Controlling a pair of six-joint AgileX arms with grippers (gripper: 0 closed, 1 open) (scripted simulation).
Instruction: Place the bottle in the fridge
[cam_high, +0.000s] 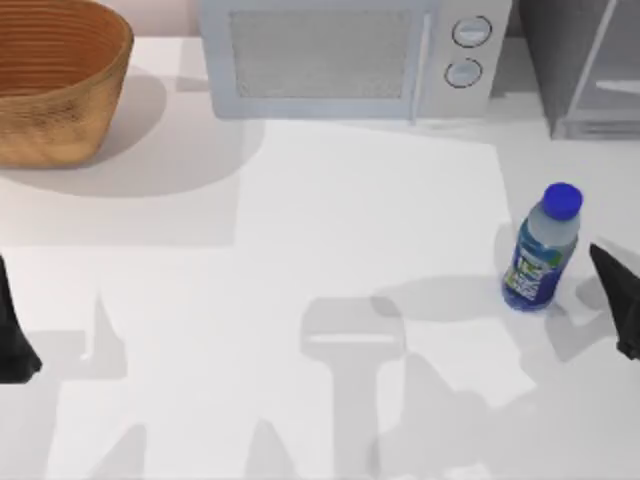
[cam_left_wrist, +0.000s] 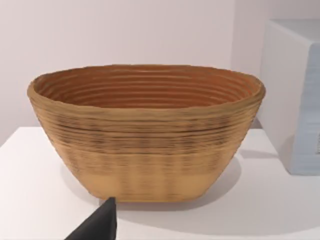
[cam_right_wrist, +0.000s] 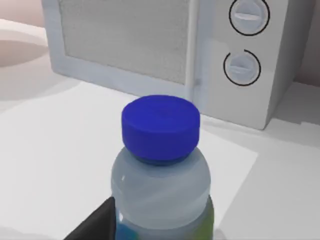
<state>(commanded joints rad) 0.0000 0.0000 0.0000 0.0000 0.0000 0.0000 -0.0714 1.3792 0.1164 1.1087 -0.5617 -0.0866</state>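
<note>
The bottle (cam_high: 541, 250) stands upright on the right side of the table, clear with a blue cap and a blue, green and white label. My right gripper (cam_high: 612, 290) hovers just right of it, apart from it and open. In the right wrist view the bottle (cam_right_wrist: 160, 165) looms close, with one dark finger (cam_right_wrist: 95, 226) beside its shoulder. The fridge (cam_high: 585, 60), dark grey with a pale frame, stands at the back right corner. My left gripper (cam_high: 12, 340) is parked at the table's left edge, open and holding nothing.
A light-grey microwave (cam_high: 340, 55) with two round knobs stands at the back centre, left of the fridge. A woven basket (cam_high: 55, 75) sits at the back left, and it faces the left wrist camera (cam_left_wrist: 145, 130). White tabletop (cam_high: 300, 300) stretches between the arms.
</note>
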